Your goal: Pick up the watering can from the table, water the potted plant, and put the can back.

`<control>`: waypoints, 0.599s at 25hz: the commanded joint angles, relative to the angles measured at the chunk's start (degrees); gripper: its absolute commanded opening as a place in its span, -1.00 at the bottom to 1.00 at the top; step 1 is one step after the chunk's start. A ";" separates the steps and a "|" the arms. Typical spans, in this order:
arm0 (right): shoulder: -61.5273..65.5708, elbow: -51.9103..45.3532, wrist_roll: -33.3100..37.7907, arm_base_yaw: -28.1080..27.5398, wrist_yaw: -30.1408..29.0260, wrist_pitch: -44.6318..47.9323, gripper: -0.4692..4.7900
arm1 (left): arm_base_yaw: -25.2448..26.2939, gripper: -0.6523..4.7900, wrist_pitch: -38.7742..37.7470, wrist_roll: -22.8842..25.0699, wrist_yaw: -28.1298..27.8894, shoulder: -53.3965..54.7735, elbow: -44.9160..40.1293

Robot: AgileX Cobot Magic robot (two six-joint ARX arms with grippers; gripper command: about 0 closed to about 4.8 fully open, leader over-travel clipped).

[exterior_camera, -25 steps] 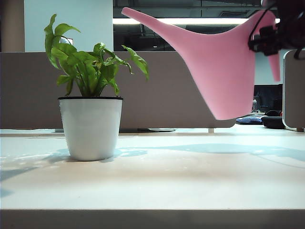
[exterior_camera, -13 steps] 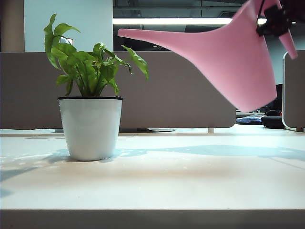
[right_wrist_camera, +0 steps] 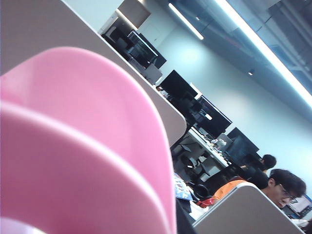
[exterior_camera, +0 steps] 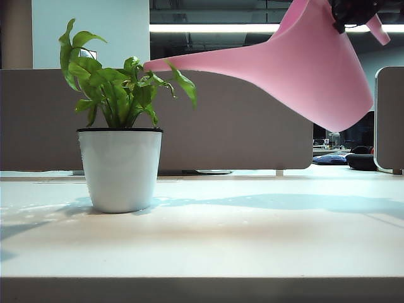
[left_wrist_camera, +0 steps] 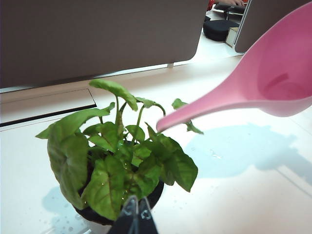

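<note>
The pink watering can (exterior_camera: 315, 69) hangs high at the right of the exterior view, tipped with its spout tip (exterior_camera: 148, 65) down among the top leaves of the potted plant (exterior_camera: 120, 164). My right gripper (exterior_camera: 355, 11) is shut on the can's handle at the top edge. In the right wrist view the can's body (right_wrist_camera: 73, 146) hides the fingers. From the left wrist view, the spout (left_wrist_camera: 195, 109) reaches over the plant (left_wrist_camera: 122, 165). My left gripper (left_wrist_camera: 135, 214) hovers shut and empty well above the pot's rim. The pot stands on the off-white table (exterior_camera: 221, 240).
A grey partition panel (exterior_camera: 240, 126) runs behind the table, and a second panel (exterior_camera: 391, 120) stands at the far right. Dark objects (exterior_camera: 361, 161) lie on the desk beyond. A person (right_wrist_camera: 285, 187) sits in the background. Droplets speckle the table near the pot (left_wrist_camera: 212, 155).
The can has risen and tipped further forward. Its spout tip has swung left and down onto the plant's leaves. The right gripper has moved up and left. The plant has stayed put.
</note>
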 commanded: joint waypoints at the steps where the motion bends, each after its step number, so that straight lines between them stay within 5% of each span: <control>1: -1.20 1.92 -2.27 0.74 0.74 3.65 -0.30 | -0.04 -0.78 -0.59 0.04 0.31 -0.11 0.37; 15: -3.37 5.51 -4.04 1.36 0.11 3.43 -0.30 | -0.04 -0.78 -1.49 0.04 0.31 -0.11 0.37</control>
